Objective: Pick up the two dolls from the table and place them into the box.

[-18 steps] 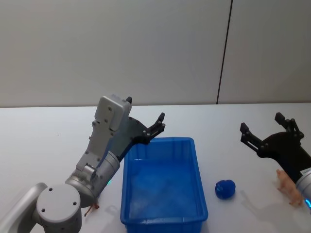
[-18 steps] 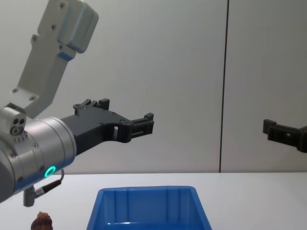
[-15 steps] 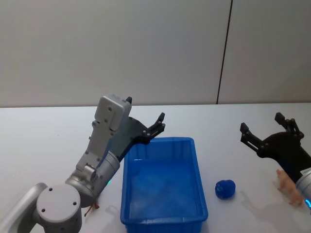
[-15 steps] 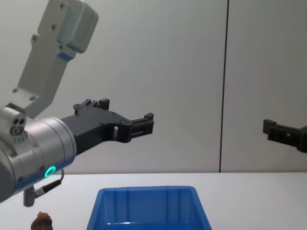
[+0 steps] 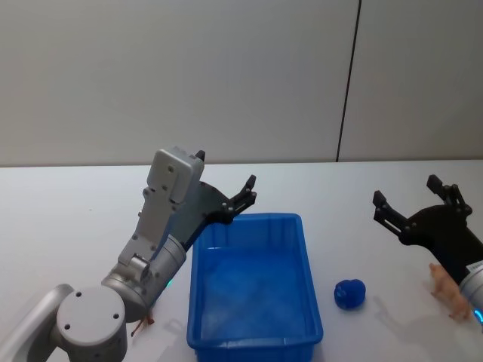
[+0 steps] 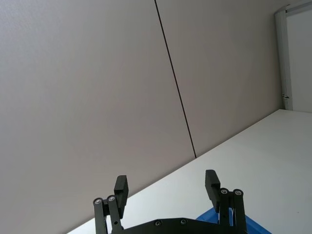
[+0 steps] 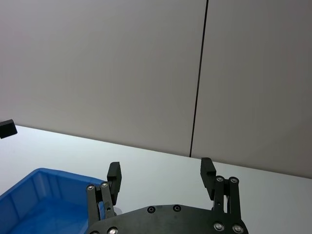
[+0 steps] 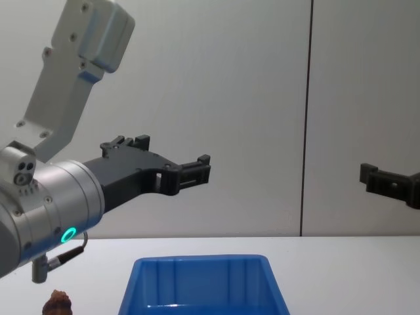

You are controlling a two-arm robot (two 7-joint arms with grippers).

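Both arms are raised over the table (image 5: 60,226), neither holding anything, with the task's first pick not yet made. My left gripper (image 5: 246,193) hangs with its fingers spread wide and nothing between them. It sits just above the far left corner of the box (image 5: 311,296), and the blue bin lies below it and off to its right. The dark reddish-brown doll (image 8: 57,303) sits on the tabletop well behind and below that gripper, close under my left forearm, so I judge the arm has to draw back and drop before it can close on it.

My right gripper (image 5: 406,194) is likewise parted and empty, held clear above the table, with the box low and to its left. The pale pink doll (image 5: 449,290) lies behind and beneath it, near my wrist and outside the bin. A small blue ball-like thing (image 5: 349,293) rests on the table between that doll and the box's right wall.

The bin looks bare inside. Set between the two grippers, it seems placed so either arm can reach it with a short inward swing.
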